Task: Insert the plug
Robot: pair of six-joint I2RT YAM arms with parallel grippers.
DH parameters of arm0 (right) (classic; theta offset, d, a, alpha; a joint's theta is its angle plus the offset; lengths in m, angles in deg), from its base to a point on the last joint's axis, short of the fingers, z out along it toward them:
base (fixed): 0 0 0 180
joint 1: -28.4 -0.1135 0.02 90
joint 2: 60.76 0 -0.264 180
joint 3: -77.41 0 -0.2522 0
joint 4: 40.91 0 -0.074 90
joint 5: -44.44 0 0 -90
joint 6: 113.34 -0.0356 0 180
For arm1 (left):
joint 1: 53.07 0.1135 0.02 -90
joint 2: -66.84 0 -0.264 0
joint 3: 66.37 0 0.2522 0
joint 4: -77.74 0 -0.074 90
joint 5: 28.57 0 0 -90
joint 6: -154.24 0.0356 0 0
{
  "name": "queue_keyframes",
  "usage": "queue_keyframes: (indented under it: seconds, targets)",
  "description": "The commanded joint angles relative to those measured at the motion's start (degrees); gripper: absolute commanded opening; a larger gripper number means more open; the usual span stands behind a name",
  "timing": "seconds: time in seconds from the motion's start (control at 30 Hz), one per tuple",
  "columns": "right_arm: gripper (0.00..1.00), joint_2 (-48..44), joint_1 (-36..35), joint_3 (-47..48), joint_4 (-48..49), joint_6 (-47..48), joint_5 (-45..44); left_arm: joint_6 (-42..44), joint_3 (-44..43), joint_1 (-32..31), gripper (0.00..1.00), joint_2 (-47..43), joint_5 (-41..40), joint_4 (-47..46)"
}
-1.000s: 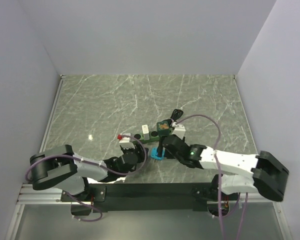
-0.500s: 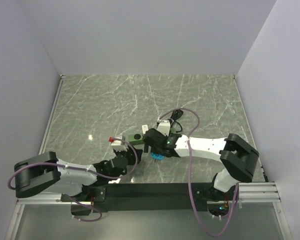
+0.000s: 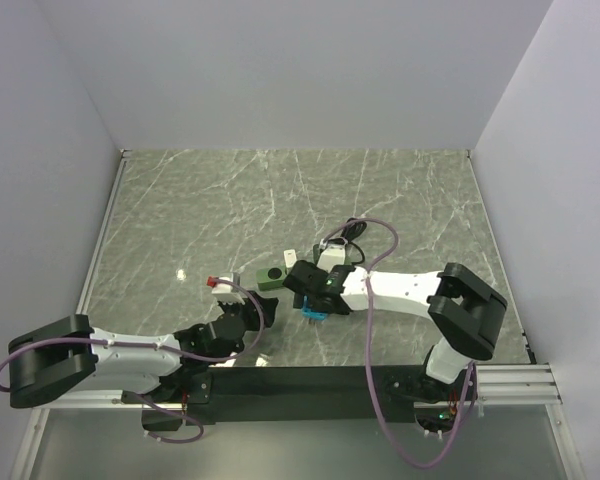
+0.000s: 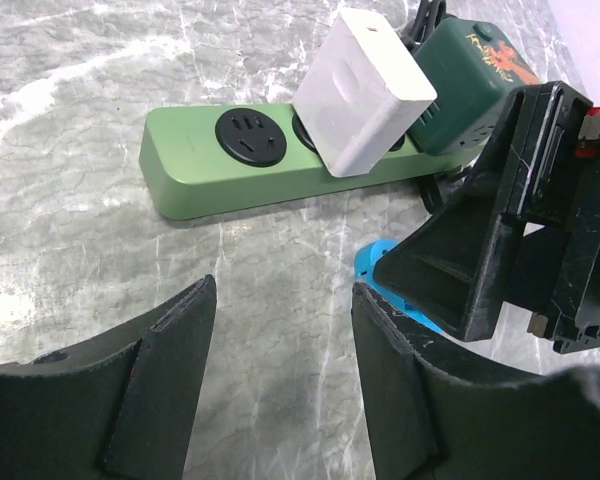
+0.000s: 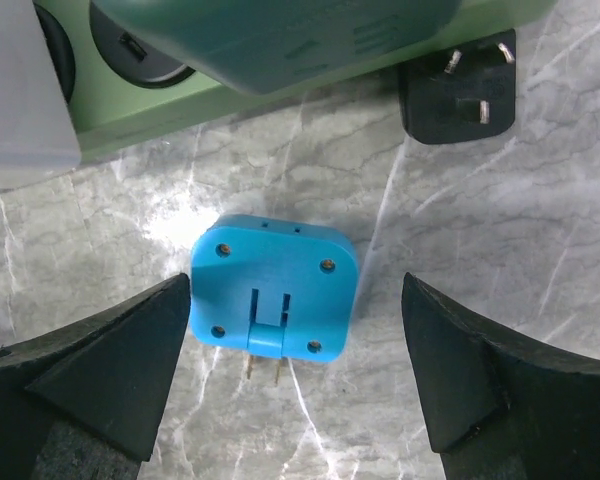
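The blue plug [image 5: 273,285] lies flat, prongs [image 5: 265,368] seemingly brass.

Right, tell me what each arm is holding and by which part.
Nothing is held. The right gripper stands open astride the blue plug without touching it; the left gripper is open, empty.

I am standing in what looks like a robot test cell in a laboratory, not a home or a shop. The bench [image 3: 280,190] has a grey-green marble pattern on top, and plain pale walls [image 3: 300,70] close it at the back and on both sides. Along its near edge there is an aluminium rail [image 3: 70,392] and a black base bar [image 3: 300,381]. Two white and black robot arms, the left arm [image 3: 130,350] and the right arm [image 3: 410,288], are bolted there. Purple cables [image 3: 371,340] loop freely from them.
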Motion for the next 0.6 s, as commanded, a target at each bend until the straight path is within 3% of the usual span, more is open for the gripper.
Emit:
queue_keyframes:
  seconds: [0.0, 0.33, 0.53, 0.57]
  targets:
    - [0.92, 2.0, -0.5, 3.0, -0.9, -1.9, -2.5, 1.4, 0.5, -0.2, 0.63, -1.1, -0.8, -0.5]
    - [0.91, 3.1, 0.7, 0.7, 3.1, -1.2, -1.3, 3.4, 2.2, -0.1, 0.62, -1.3, 1.1, -4.6]
    - [0.81, 5.1, 1.4, -0.3, 6.6, 0.5, 0.2, 5.6, 3.4, -0.2, 0.60, -0.9, 2.6, -7.9]
    - [0.76, 5.3, 1.4, -0.4, 6.9, 0.7, 0.3, 5.7, 3.5, -0.3, 0.60, -0.9, 2.6, -8.0]
